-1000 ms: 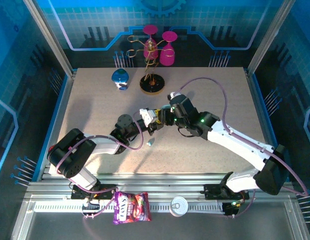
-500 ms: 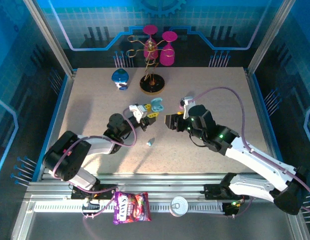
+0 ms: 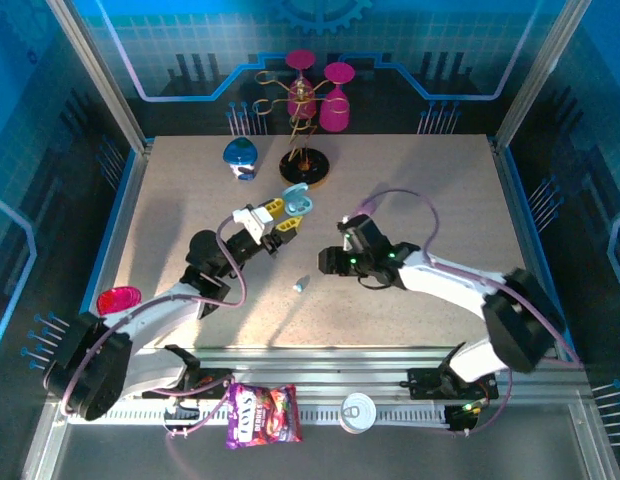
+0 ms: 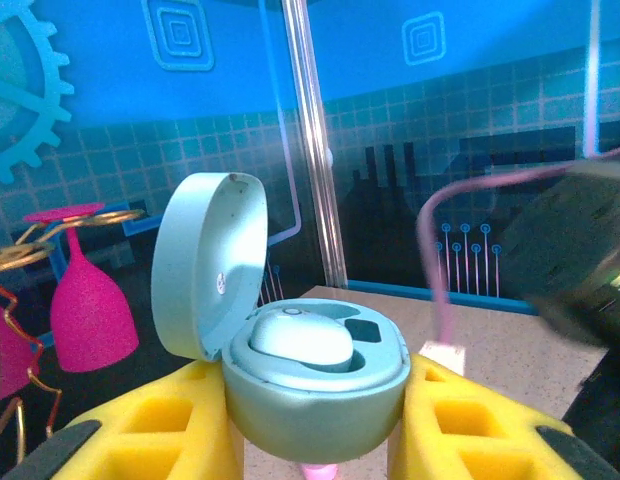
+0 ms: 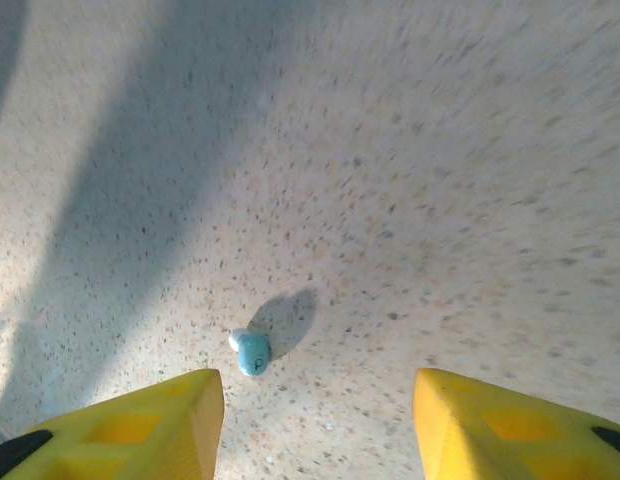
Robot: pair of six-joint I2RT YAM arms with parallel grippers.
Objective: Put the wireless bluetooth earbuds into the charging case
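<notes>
My left gripper (image 4: pixel 320 425) is shut on the base of a pale blue charging case (image 4: pixel 320 385), held up with its lid (image 4: pixel 208 262) swung open. One pale blue earbud (image 4: pixel 300 340) sits in a socket; the socket beside it (image 4: pixel 363 329) is empty. In the top view the case (image 3: pixel 298 200) hangs above the table's middle. A second pale blue earbud (image 5: pixel 252 351) lies loose on the table (image 5: pixel 440 200). My right gripper (image 5: pixel 315 430) hovers over it, open, yellow fingers (image 5: pixel 130 425) on either side. From above, that earbud (image 3: pixel 301 285) lies left of the right gripper (image 3: pixel 330 262). The pink-purple earbuds are out of view.
A blue and white case (image 3: pixel 240 156) rests at the back left, next to a wire stand (image 3: pixel 305 165) carrying pink glasses. A pink pebble-shaped object (image 3: pixel 118 299) lies at the left edge. A snack bag (image 3: pixel 262 415) and a can (image 3: pixel 360 411) sit on the front rail.
The right gripper left the case, swung right, then came down over the loose earbud. The left arm carried the open case back and to the left.
</notes>
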